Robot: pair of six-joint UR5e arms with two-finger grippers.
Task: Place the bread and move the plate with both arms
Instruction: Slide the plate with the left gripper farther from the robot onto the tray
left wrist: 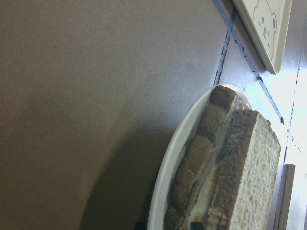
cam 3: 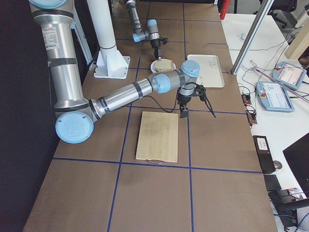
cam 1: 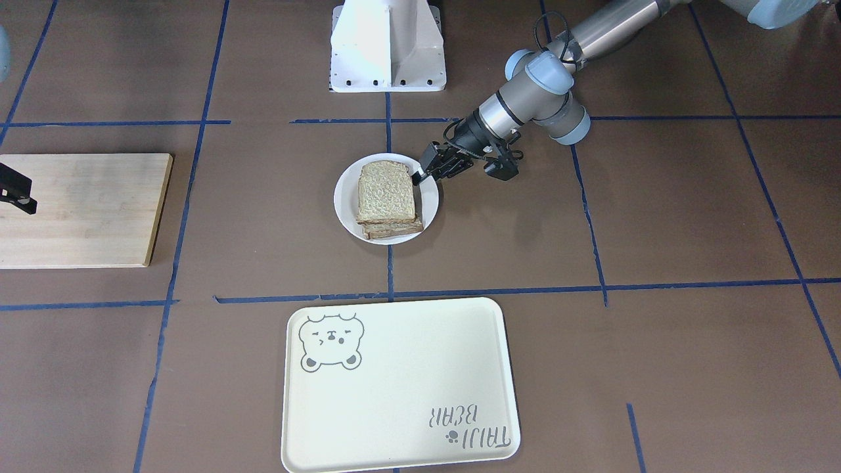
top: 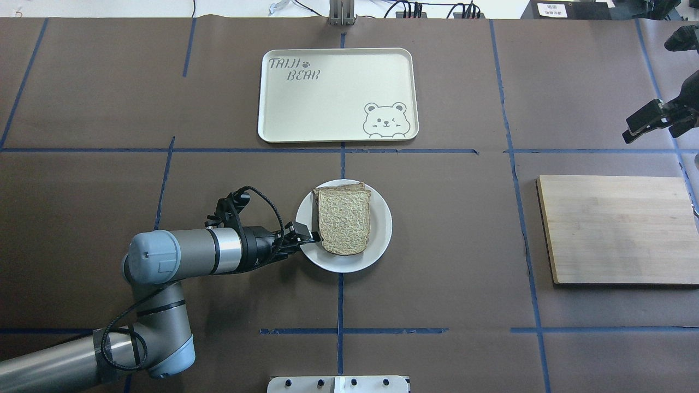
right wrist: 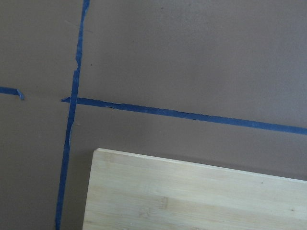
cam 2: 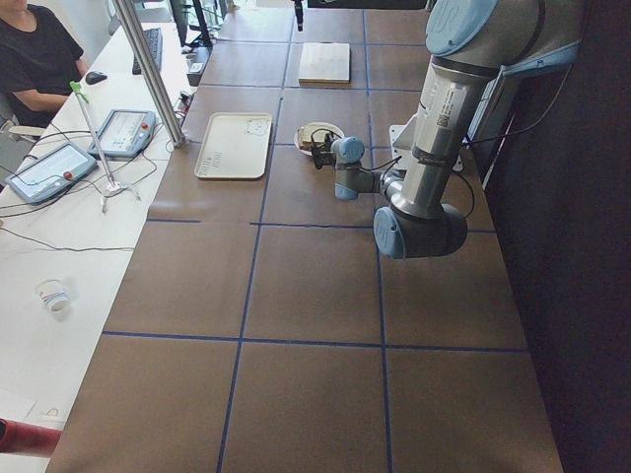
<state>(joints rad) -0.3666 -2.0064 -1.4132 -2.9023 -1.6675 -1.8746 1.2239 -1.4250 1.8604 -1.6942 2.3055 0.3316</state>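
The small white plate sits mid-table and holds a stack of slices. The plain wholemeal bread lies on top of the stack, speckled face up. The front view shows the plate and the bread too. My left gripper reaches in at a slant and is closing at the plate's near-left rim, beside the bread. The left wrist view shows the rim and the stack's crust side close up. My right gripper hangs open and empty above the table beyond the wooden board's far edge.
A wooden cutting board lies bare on the right. A cream bear tray lies beyond the plate at the far side. The white pedestal stands at the robot's base. Operators' desks with tablets line the far edge.
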